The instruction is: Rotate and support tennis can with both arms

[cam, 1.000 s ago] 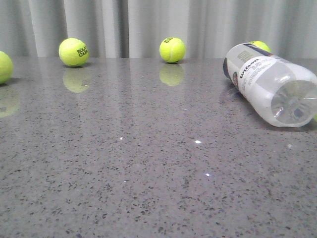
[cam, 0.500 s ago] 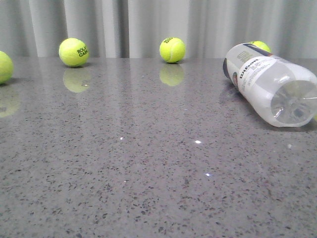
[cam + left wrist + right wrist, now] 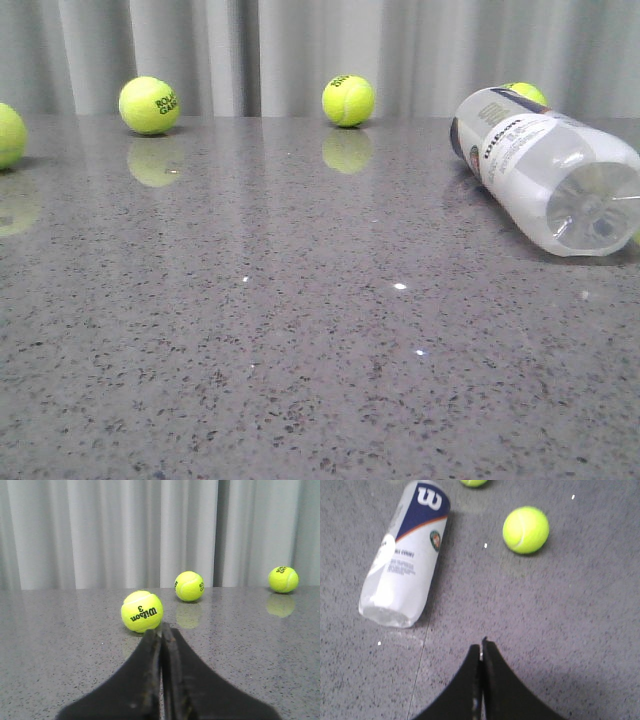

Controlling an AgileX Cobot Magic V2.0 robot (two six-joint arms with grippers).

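The tennis can [image 3: 545, 170] lies on its side at the table's right, its moulded clear base toward the camera and its labelled end pointing away. In the right wrist view the can [image 3: 405, 560] lies off to one side of my right gripper [image 3: 481, 647], which is shut, holds nothing and hovers above bare table. My left gripper [image 3: 161, 630] is shut with nothing in it, its tips just short of a yellow-green Wilson ball [image 3: 142, 611]. Neither arm shows in the front view.
Tennis balls dot the grey speckled table [image 3: 300, 330]: one [image 3: 148, 105] at back left, one [image 3: 348, 100] at back middle, one [image 3: 8, 135] at the left edge, one [image 3: 527, 92] behind the can. Another ball [image 3: 525, 530] lies near the can. Grey curtains close the back.
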